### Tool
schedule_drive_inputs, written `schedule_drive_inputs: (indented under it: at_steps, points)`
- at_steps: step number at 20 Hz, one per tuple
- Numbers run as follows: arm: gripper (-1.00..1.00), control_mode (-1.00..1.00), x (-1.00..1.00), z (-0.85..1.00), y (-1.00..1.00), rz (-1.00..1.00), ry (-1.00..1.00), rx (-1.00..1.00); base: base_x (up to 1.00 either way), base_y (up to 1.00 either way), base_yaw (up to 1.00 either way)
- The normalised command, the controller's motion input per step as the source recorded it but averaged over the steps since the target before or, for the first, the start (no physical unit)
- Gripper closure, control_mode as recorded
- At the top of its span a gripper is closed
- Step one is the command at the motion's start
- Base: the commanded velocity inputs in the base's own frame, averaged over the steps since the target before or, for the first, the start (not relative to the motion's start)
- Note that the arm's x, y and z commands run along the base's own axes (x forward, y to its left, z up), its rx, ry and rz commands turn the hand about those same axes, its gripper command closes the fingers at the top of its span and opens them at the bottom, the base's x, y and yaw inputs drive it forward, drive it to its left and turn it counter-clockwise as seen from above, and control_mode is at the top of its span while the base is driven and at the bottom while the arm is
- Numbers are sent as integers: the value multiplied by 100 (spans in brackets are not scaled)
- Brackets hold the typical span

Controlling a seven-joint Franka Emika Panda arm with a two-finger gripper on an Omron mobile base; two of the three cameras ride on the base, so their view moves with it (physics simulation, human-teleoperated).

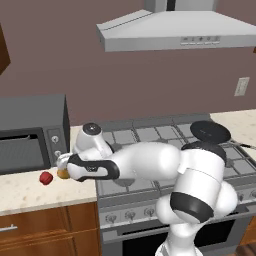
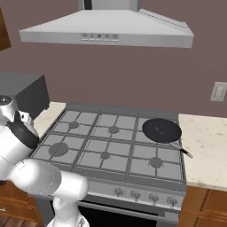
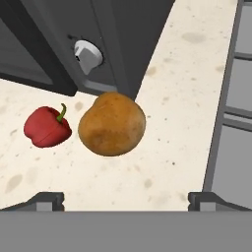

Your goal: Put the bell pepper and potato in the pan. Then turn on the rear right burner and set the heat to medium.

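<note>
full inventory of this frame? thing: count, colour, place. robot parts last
potato: 1, golden-brown, on the counter in front of the microwave, beyond the open fingertips in the hand view
pepper: 1, red with a green stem, on the counter beside the potato, apart from it
pan: 1, black, on the stove's rear right grate, handle toward the right counter
microwave: 1, dark grey, on the counter left of the stove
stove: 1, grey, six burners, knobs along the front
hood: 1, grey, above the stove
outlet: 1, white, on the wall right of the stove
counter: speckled beige, both sides of the stove
arm: 1, white, reaching left over the counter
gripper: 1, open, above the potato
</note>
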Motion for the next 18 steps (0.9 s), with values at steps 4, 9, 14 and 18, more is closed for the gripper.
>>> schedule_drive_inputs:
  at_steps: [4,9,14,18]
  points:
    - [-100,-100,2,-21,14,0,0,0,0,0,0]
    - [-100,-100,0,-30,18,0,0,0,0,0,0]
    - [-100,-100,4,-25,17,0,0,0,0,0,0]
    - [-100,-100,14,-1,11,0,0,0,0,0,0]
